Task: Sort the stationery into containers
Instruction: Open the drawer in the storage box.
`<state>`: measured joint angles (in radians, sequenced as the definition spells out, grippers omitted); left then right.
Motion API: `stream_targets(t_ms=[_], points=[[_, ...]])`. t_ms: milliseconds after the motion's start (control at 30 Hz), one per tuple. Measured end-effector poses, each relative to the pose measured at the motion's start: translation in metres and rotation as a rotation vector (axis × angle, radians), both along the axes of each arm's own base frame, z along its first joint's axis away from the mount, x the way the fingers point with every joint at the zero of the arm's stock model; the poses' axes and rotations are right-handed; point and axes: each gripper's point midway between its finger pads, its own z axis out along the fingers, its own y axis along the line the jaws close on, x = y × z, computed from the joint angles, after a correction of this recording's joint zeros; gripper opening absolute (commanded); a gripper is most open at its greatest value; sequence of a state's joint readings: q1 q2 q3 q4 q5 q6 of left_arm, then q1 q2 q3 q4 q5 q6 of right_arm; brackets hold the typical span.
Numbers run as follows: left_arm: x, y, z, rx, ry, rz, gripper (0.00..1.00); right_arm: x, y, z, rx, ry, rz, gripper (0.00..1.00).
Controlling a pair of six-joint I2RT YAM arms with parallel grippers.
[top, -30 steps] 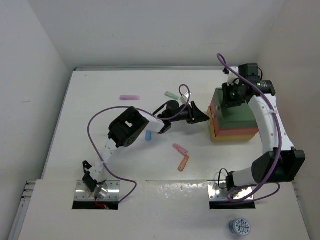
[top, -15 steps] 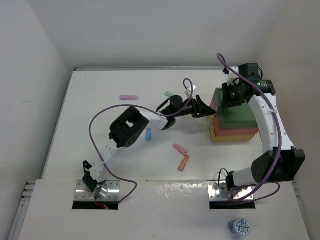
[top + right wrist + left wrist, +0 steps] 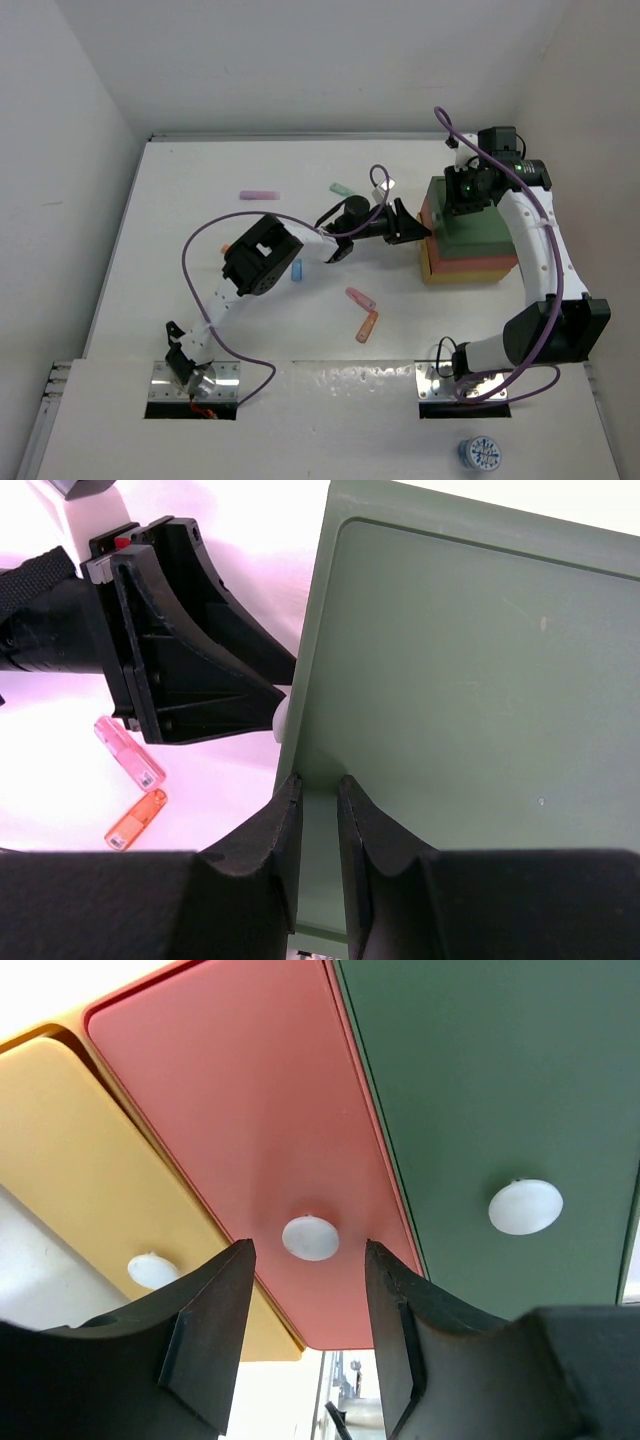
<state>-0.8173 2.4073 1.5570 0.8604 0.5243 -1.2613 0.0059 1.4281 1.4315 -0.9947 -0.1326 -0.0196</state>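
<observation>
Logging containers first. In the left wrist view, left to right: yellow tray (image 3: 70, 1160), red-orange tray (image 3: 240, 1110), green tray (image 3: 500, 1080). That makes three, stacked. Each end face carries one white knob: the yellow's knob (image 3: 152, 1270), the red-orange's (image 3: 310, 1237), the green's (image 3: 525, 1206). From above, green lies on top, red-orange under it and yellow at the bottom. The stack sits at the right of the white surface (image 3: 180, 300). Interiors are hidden in every view, so contents cannot be told.

At the stack's left face, the left gripper (image 3: 412, 224) has its jaws standing well apart, one on either side of the red-orange tray's knob. A gap shows on both sides of the knob, and nothing is gripped.

On the green tray's top, near its left edge, the right gripper (image 3: 318, 795) is down. Its jaws are a narrow slit apart, with green showing through. Whether they pinch the rim cannot be told.

Stationery count, all loose on the surface left of the stack, top view left to right:
- orange item, partly hidden behind the left arm
- pink marker (image 3: 260, 195), far side, alone
- blue marker (image 3: 297, 269), just beside the left arm (image 3: 260, 260)
- mint green marker (image 3: 343, 188), far side
- second pink marker (image 3: 360, 298) and second orange marker (image 3: 368, 326), ends nearly touching, nearer than the left gripper

Totals: two pink, one blue, one mint green, two orange; six items.

One small round blue-and-white object (image 3: 480, 455) lies on the near ledge, lower right.
</observation>
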Motion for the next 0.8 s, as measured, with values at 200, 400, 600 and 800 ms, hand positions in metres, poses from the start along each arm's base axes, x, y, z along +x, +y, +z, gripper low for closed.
stream_targets(t_ms=[200, 400, 600, 800], points=[[0.0020, -0.0022, 0.0082, -0.015, -0.014, 0.001, 0.52, -0.0001, 0.0001, 0.0000, 0.000, 0.000, 0.001, 0.20], [0.0026, -0.0029, 0.0093, -0.018, -0.016, 0.004, 0.45, -0.0001, 0.0001, 0.0000, 0.000, 0.000, 0.002, 0.20], [0.0036, -0.0046, 0.0038, -0.017, -0.010, 0.004, 0.35, -0.0001, 0.0002, 0.0000, 0.000, 0.000, 0.002, 0.20], [0.0037, -0.0048, 0.0018, -0.015, -0.006, 0.005, 0.13, -0.0002, -0.0006, -0.0001, 0.000, 0.001, 0.000, 0.19]])
